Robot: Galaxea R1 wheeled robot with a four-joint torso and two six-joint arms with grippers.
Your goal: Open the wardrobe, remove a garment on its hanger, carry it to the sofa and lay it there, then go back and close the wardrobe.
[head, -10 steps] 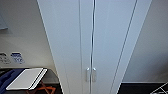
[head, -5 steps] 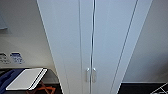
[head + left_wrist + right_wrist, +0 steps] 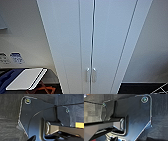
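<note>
We find the wardrobe (image 3: 92, 37) shut, its paired handles (image 3: 90, 74) untouched; the opening step is pending, requiring a reach to them; the fingers of both hands are open.

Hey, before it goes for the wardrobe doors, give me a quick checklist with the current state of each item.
1. Wardrobe in front of the robot, filling the middle of the head view: ok.
2. Both doors shut, with only a thin seam between them: ok, so nothing is opened yet.
3. Paired handles in sight, low in the head view on either side of the seam: ok.
4. Nothing between the camera and the handles: ok in the head view.
5. Jaws of either arm open and ready: ok; the wrist views show dark robot parts over dark carpet.
6. White chair at the lower left stands apart from the doors: ok.
</note>
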